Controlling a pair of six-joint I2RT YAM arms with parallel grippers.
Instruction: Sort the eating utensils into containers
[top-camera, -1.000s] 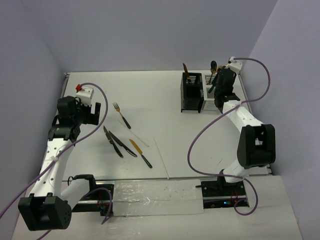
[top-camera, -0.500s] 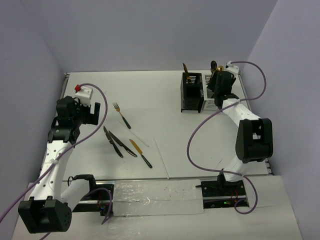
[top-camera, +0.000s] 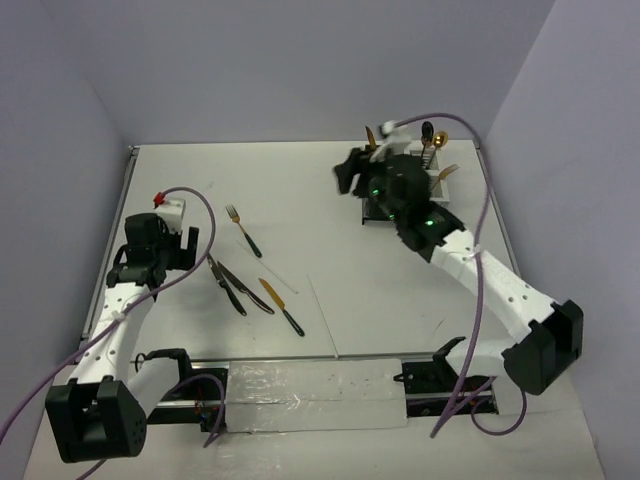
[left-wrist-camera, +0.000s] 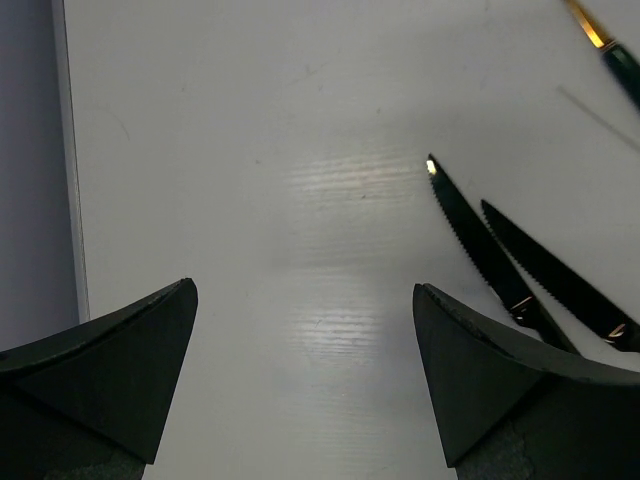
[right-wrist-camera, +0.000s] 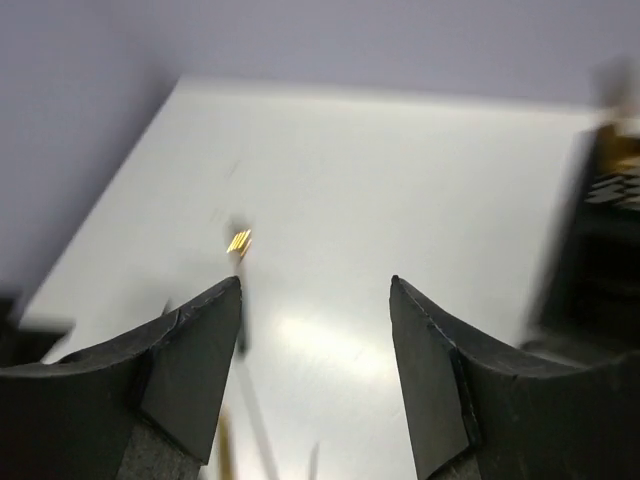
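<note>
Top external view: my left gripper (top-camera: 186, 246) hangs over the left part of the table (top-camera: 300, 200). My right gripper (top-camera: 347, 174) points leftward in front of the caddies at the far right. In the left wrist view my left jaws stand spread as wide as they go, with only bare tabletop between them. In the right wrist view, which is blurred, my right jaws are parted too and hold nothing.

Four utensils lie loose on the table, just right of my left gripper. Farthest back is a gold fork (top-camera: 243, 232) with a dark handle. Nearer my bases lie the left black knife (top-camera: 226, 285) and the right black knife (top-camera: 245, 288). They sit close together with their tips pointing away from me, and I cannot tell whether they touch. A thin white stick (top-camera: 270, 268) lies slantwise just right of them. A gold-bladed knife (top-camera: 283, 307) with a dark handle lies nearest me, on the right of the group.

The black caddy (top-camera: 368, 214) is mostly hidden behind my right arm, and the white caddy (top-camera: 436, 180) adjoins it on the right. A gold utensil (top-camera: 369, 136) sticks up above the black one, its foot hidden by my arm. Over the white one a dark spoon (top-camera: 427, 130) and a gold spoon (top-camera: 441, 137) stand up, and another gold piece (top-camera: 448, 171) leans out to the right.
</note>
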